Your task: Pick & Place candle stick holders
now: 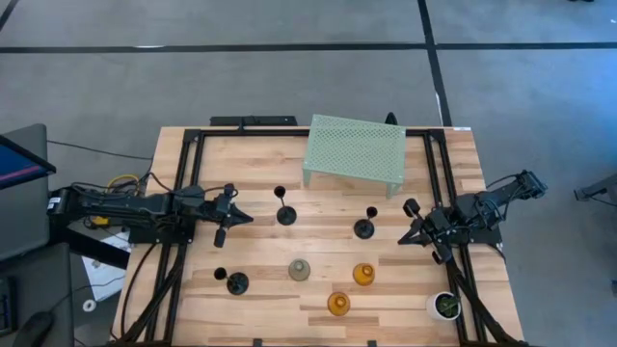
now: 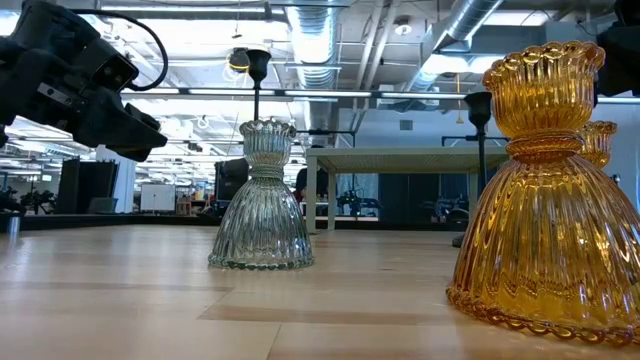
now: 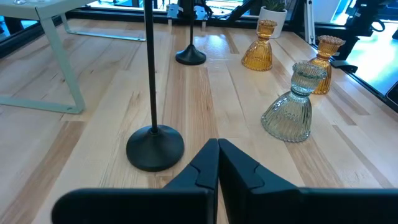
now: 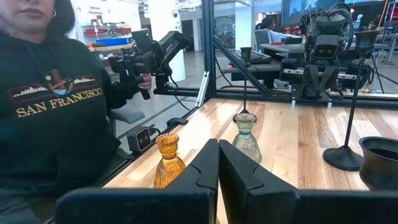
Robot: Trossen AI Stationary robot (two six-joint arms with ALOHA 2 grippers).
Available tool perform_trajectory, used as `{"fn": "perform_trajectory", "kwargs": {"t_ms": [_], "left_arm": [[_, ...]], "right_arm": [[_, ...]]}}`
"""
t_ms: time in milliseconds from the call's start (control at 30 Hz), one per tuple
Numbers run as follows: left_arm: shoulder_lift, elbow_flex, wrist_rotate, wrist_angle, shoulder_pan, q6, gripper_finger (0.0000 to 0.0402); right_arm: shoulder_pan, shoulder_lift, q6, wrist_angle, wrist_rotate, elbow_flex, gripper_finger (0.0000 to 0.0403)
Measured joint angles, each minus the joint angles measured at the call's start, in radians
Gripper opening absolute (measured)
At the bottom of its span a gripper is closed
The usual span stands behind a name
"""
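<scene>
Wood table (image 1: 260,164) inside a black frame, grey floor around it. Near the right front corner, a white pot (image 1: 445,306) with a green plant in it. At the back stands a pale green mesh stand (image 1: 355,150), nothing on top.

Six holders stand upright, spread between the two arms:
- black holder 1 (image 1: 285,214), mid-table, closest to the left gripper (image 1: 224,216).
- black holder 2 (image 1: 364,227), in front of the stand, just left of the right gripper (image 1: 421,227).
- black holder 3 (image 1: 236,282), front left.
- grey-green holder (image 1: 300,271), front centre.
- amber holder 1 (image 1: 363,276), right of the grey-green one.
- amber holder 2 (image 1: 338,305), nearest the front edge.

Left gripper: above the table's left side, fingers pressed together, holding nothing; black holder 1 sits just ahead of it, apart. Right gripper: over the right side, fingers likewise together and empty.

A person in a dark sweatshirt (image 4: 53,112) stands beside the table in the right wrist view.
</scene>
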Motion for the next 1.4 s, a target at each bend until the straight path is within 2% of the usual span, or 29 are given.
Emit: {"fn": "perform_trajectory", "kwargs": {"t_ms": [1000,1233,1400], "left_arm": [[0.000,0.000,0.000,0.000,0.000,-0.001,0.0008],[0.000,0.000,0.000,0.006,0.000,-0.170,0.0008],[0.000,0.000,0.000,0.007,0.000,-0.203,0.0008]], "right_arm": [[-0.002,0.000,0.000,0.005,0.000,-0.001,0.0000],[-0.007,0.000,0.000,0.007,0.001,-0.001,0.0000],[-0.022,0.000,-0.008,0.007,0.001,-0.001,0.0000]]}}
